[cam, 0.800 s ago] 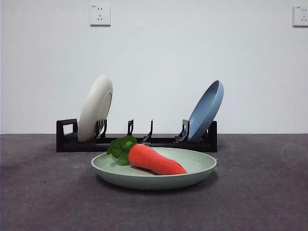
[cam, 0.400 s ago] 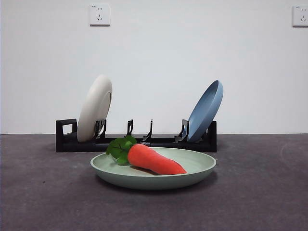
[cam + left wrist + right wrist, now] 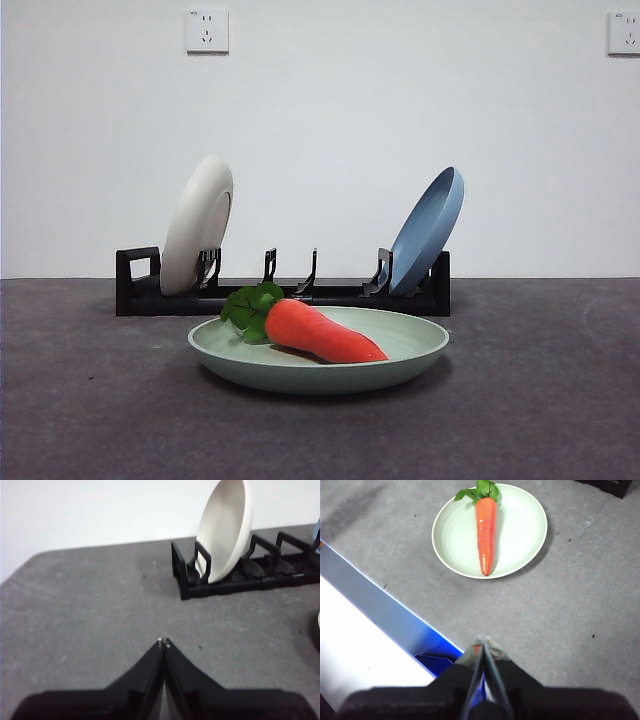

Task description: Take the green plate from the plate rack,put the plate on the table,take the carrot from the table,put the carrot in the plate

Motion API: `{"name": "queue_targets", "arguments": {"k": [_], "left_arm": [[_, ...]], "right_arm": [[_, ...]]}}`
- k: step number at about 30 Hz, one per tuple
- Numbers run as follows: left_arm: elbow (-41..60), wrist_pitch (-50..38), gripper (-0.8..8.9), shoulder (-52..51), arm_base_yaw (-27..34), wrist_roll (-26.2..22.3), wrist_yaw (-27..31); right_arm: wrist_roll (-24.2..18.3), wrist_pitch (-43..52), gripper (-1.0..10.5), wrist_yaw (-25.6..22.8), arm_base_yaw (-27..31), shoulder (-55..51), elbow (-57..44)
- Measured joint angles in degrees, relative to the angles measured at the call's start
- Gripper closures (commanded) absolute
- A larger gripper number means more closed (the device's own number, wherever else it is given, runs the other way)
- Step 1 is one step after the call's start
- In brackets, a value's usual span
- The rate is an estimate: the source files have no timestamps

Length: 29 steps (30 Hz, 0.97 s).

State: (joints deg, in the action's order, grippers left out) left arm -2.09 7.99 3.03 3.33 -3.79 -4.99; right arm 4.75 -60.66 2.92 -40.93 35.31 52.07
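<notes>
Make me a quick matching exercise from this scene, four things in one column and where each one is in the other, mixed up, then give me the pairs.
Things:
1. carrot
2. green plate
3. white plate
4. blue plate

Places:
A. flat on the table, in front of the rack
B. on edge at the rack's square-loop end
C. lying in the green plate
D. on edge at the rack's other end, away from the loop

Pairs: 1-C, 2-A, 3-B, 4-D
</notes>
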Motion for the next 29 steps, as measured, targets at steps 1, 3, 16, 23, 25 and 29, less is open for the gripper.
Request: {"name": "queue_targets", "arguments": {"k": [1,3,16,23,25,29], "left_arm": [[0.44,-0.07,8.17,-0.04,0.00,0.39,-0.02],[1.11,0.74,8.17,-0.04,0.00,1.09,-0.07],[1.11,2.05,8.17,-2.75,0.00,2.32,-1.18],[1.11,2.08,8.17,-2.75,0.00,2.32,-1.18],[1.11,2.08,8.17,-2.75,0.00,2.32,-1.18],[1.09,2.08,8.17,-2.75,0.00,2.32,-1.18]], "right_arm": [[0.00,0.00,9.5,0.00,0.00,0.00,0.00],[0.00,0.00,9.5,0.00,0.00,0.00,0.00],[0.00,-0.02,9.5,0.00,0.00,0.00,0.00],[0.00,-0.02,9.5,0.00,0.00,0.00,0.00],[0.00,-0.02,9.5,0.00,0.00,0.00,0.00],[0.00,-0.02,9.5,0.00,0.00,0.00,0.00]]}}
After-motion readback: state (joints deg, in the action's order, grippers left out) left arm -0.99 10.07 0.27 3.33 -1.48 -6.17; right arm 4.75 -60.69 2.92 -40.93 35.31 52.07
